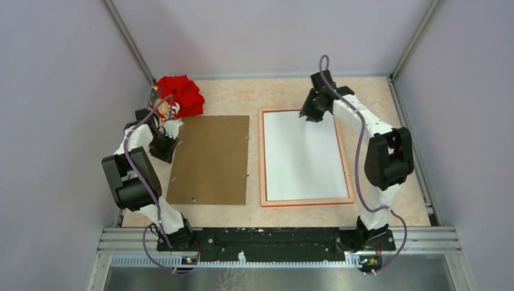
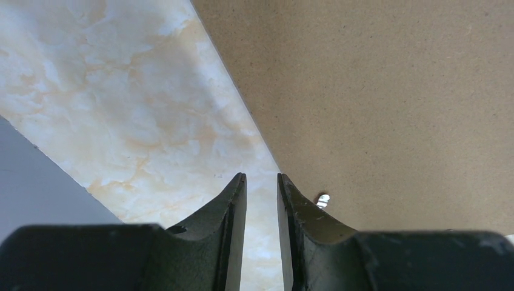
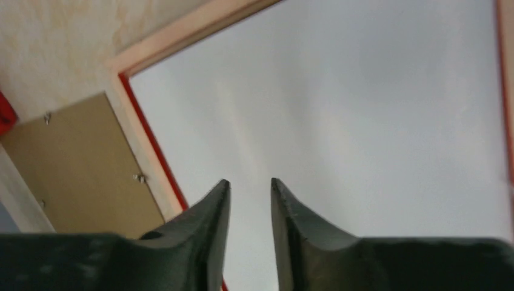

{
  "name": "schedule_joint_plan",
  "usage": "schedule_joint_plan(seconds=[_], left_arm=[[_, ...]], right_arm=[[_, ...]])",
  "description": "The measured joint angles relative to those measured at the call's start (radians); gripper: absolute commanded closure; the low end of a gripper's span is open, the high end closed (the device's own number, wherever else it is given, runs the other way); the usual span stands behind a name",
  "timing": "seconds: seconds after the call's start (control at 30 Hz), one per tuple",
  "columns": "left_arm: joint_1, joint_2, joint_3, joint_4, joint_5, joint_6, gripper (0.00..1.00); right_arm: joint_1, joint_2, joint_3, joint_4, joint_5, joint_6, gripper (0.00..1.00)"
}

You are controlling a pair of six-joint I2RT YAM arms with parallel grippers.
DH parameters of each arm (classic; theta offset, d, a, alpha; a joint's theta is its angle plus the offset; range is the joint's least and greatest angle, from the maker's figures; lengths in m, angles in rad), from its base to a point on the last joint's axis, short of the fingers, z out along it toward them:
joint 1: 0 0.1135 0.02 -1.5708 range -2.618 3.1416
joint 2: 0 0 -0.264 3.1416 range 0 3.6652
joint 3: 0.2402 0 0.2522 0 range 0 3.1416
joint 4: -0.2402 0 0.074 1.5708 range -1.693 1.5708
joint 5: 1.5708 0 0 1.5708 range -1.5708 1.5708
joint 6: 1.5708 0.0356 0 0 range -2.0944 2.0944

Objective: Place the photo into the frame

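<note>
The frame [image 1: 262, 159] lies on the table right of centre, pale wood back up, with a thin red inner edge [image 3: 145, 130]. Inside it the photo [image 1: 303, 157] lies flat with its plain white back [image 3: 339, 109] up. My right gripper [image 1: 309, 114] hangs over the photo's far edge near the frame's far rail [image 3: 182, 36]. Its jaws [image 3: 250, 180] stand a little apart, open, with nothing between them. My left gripper [image 1: 165, 148] sits low at the left edge of the brown backing panel [image 1: 211, 159]. Those jaws [image 2: 262, 177] are narrowly open over bare table.
The brown backing panel [image 2: 376, 91] lies flat left of the frame, with small metal clips [image 2: 323, 199] along its edges. A crumpled red cloth [image 1: 180, 96] sits at the far left corner. Grey walls close in the marbled table [image 2: 121, 91] on three sides.
</note>
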Motion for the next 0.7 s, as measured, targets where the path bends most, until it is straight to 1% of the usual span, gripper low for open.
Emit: schedule_joint_plan(seconds=[0.07, 0.1, 0.17, 0.23, 0.47, 0.7], left_arm=[[0.0, 0.0, 0.008, -0.005, 0.007, 0.0, 0.68], [0.0, 0.0, 0.011, -0.007, 0.009, 0.0, 0.68], [0.0, 0.0, 0.016, -0.011, 0.013, 0.0, 0.68], [0.0, 0.0, 0.019, -0.017, 0.016, 0.0, 0.68], [0.0, 0.0, 0.021, -0.029, 0.022, 0.0, 0.68], [0.0, 0.0, 0.021, -0.03, 0.027, 0.0, 0.68]], right_arm=[[-0.081, 0.008, -0.012, 0.047, -0.034, 0.002, 0.82], [-0.111, 0.017, -0.012, 0.063, -0.044, 0.004, 0.84], [-0.162, 0.045, -0.006, 0.099, -0.064, 0.008, 0.86], [-0.183, 0.088, 0.008, 0.117, -0.084, 0.01, 0.86], [-0.183, 0.238, 0.063, 0.153, -0.133, 0.011, 0.89], [-0.183, 0.303, 0.097, 0.168, -0.121, 0.012, 0.92]])
